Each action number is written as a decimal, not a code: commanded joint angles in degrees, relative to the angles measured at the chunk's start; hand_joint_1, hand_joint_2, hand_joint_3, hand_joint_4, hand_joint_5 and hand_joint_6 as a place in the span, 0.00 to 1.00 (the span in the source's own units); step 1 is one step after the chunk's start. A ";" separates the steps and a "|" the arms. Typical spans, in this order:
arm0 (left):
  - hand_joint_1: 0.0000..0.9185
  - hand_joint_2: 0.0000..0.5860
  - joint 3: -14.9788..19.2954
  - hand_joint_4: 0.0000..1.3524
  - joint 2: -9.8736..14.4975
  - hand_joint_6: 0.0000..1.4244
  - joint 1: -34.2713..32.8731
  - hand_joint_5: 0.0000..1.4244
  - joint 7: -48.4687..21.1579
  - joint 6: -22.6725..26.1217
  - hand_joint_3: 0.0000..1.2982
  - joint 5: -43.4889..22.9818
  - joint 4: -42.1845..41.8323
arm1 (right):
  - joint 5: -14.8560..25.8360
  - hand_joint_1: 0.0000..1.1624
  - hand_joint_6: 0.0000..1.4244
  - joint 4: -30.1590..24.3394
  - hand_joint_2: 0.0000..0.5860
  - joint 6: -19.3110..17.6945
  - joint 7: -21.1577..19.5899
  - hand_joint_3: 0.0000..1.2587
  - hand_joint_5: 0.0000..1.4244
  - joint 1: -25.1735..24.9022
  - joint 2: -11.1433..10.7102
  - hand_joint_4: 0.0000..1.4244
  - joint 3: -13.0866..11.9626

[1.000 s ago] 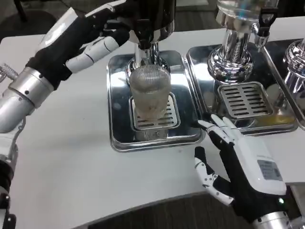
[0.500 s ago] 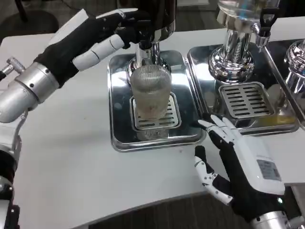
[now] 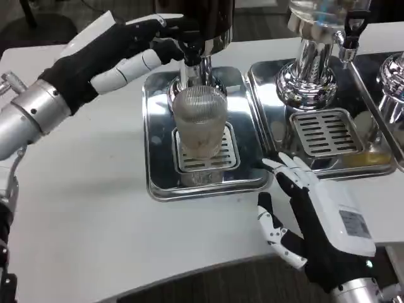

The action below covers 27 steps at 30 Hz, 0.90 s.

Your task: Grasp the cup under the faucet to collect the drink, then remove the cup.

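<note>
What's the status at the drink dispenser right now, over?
Left hand up at the faucet, fingers on it. Right hand open, hovering over the table. Ribbed cup on the drip grate, ungrasped. Nothing blocking it.

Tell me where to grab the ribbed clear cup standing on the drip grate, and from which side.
Wrap the ribbed clear cup around its mid-wall from its right, where the right hand hovers open. It stands upright on the slotted grate, with the faucet and left hand crowding its top.

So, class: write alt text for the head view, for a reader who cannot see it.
A ribbed cup stands on a steel tray under a faucet, which the left hand reaches. The right hand hovers open over the white table.
</note>
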 commanded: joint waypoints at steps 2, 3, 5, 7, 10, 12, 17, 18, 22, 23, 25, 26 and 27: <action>0.00 0.11 -0.05 0.17 1.43 0.25 2.04 0.23 -2.26 -2.13 0.19 -0.51 -2.18 | 1.69 0.36 0.16 0.24 0.98 -0.39 0.15 0.21 0.07 -0.21 -0.01 0.08 -0.31; 0.00 0.11 -0.02 0.17 1.48 0.25 2.26 0.23 -2.45 -2.07 0.19 -0.64 -2.48 | 2.11 0.36 0.16 0.29 0.98 -0.36 0.23 0.21 0.07 -0.22 0.02 0.08 -0.46; 0.00 0.11 0.00 0.17 1.57 0.25 2.76 0.23 -2.67 -2.10 0.19 -0.86 -3.05 | 3.44 0.36 0.16 0.68 0.98 -0.26 0.53 0.21 0.07 -0.54 0.29 0.08 -0.84; 0.00 0.11 -0.01 0.17 1.57 0.25 3.35 0.24 -2.77 -2.08 0.19 -1.06 -3.84 | 4.76 0.36 0.16 0.89 0.98 -0.13 0.88 0.21 0.07 -0.70 0.55 0.08 -1.22; 0.00 0.11 -0.10 0.17 1.40 0.25 4.28 0.24 -2.84 -1.52 0.19 -1.46 -5.08 | 9.54 0.36 0.16 2.21 0.98 -0.13 2.37 0.21 0.07 -1.32 1.85 0.08 -2.55; 0.00 0.11 -0.16 0.17 1.39 0.25 4.77 0.24 -2.79 -1.12 0.19 -1.60 -5.71 | 12.78 0.36 0.17 2.97 0.95 -0.08 3.30 0.21 0.08 -1.80 2.81 0.09 -3.49; 0.00 0.11 -0.22 0.18 1.55 0.25 5.40 0.24 -2.70 -0.58 0.19 -1.98 -6.56 | 18.74 0.38 0.18 5.82 0.84 0.75 6.48 0.21 0.11 -4.90 4.58 0.11 -4.95; 0.00 0.11 -0.22 0.18 1.55 0.25 5.52 0.24 -2.77 -0.43 0.19 -2.07 -6.74 | 19.17 0.42 0.18 6.22 0.69 1.04 6.76 0.22 0.12 -5.38 4.82 0.11 -5.11; 0.00 0.11 -0.09 0.18 1.56 0.25 5.95 0.24 -2.95 -0.02 0.19 -2.49 -7.43 | 20.29 0.45 0.21 8.09 0.58 2.04 7.86 0.21 0.14 -8.43 5.67 0.12 -5.43; 0.00 0.11 -0.06 0.18 1.62 0.24 6.01 0.24 -3.01 0.11 0.19 -2.54 -7.53 | 20.37 0.46 0.21 8.28 0.56 2.12 7.96 0.21 0.15 -8.77 5.77 0.12 -5.47; 0.00 0.11 -0.02 0.18 1.71 0.24 6.08 0.24 -3.03 0.28 0.19 -2.59 -7.67 | 20.13 0.47 0.22 9.03 0.49 2.75 8.74 0.16 0.15 -10.14 5.69 0.12 -5.17; 0.00 0.11 0.01 0.18 1.73 0.24 6.11 0.24 -3.11 0.39 0.19 -2.66 -7.75 | 20.37 0.47 0.22 9.46 0.45 2.76 9.15 0.13 0.15 -10.62 5.69 0.12 -5.12; 0.00 0.12 0.02 0.18 1.74 0.24 6.14 0.24 -3.17 0.48 0.19 -2.72 -7.83 | 20.28 0.47 0.22 9.81 0.43 2.84 9.44 0.12 0.15 -11.12 5.64 0.11 -4.98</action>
